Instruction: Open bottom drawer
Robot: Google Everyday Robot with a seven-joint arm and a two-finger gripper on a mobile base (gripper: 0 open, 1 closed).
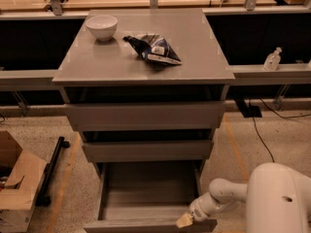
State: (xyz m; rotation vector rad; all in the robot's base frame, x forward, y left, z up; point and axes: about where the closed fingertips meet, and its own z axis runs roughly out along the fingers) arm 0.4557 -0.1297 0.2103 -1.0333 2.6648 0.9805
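Note:
The grey cabinet has three handleless drawers. The bottom drawer is pulled well out, and its grey box interior shows. Its flat front lies at the lower edge of the view. My gripper is at the right end of that front's top edge, touching it. The white arm reaches in from the lower right. The top drawer and the middle drawer stand only slightly out.
A white bowl and a crumpled chip bag lie on the cabinet top. A cardboard box and a black bar are on the floor at left. A small bottle stands on the right shelf. Cables trail at right.

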